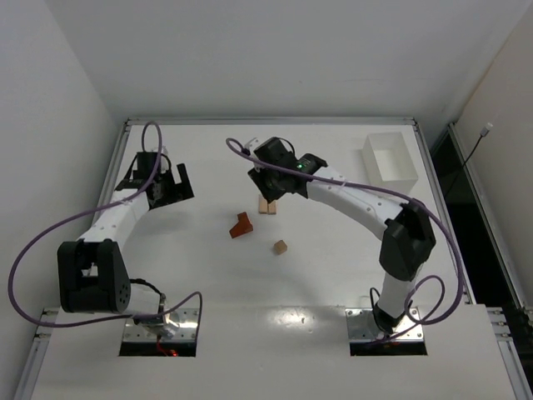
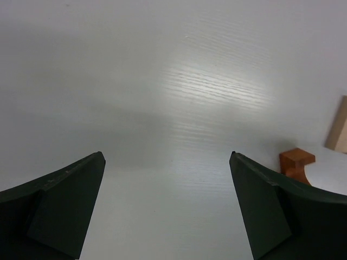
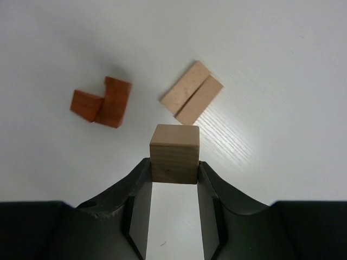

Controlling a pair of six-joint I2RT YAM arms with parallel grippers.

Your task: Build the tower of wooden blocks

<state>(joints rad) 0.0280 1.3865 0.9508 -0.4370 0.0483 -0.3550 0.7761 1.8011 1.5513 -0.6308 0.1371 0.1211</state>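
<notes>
Right gripper (image 3: 174,163) clenched on a pale tan wooden cube (image 3: 174,143). Two pale tan wooden bars (image 3: 192,99) lie side by side at its 1 o'clock, reddish-brown wooden blocks (image 3: 103,103) at 10 o'clock. A second tan cube (image 1: 281,247) sits apart at their 5 o'clock. No stack yet. Left gripper (image 2: 168,157) released, jaws wide over the white counter (image 2: 162,81).

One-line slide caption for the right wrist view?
Right gripper clamps a pale tan cube; beyond it on the table, two tan bars lie side by side and two reddish-brown blocks touch.
</notes>
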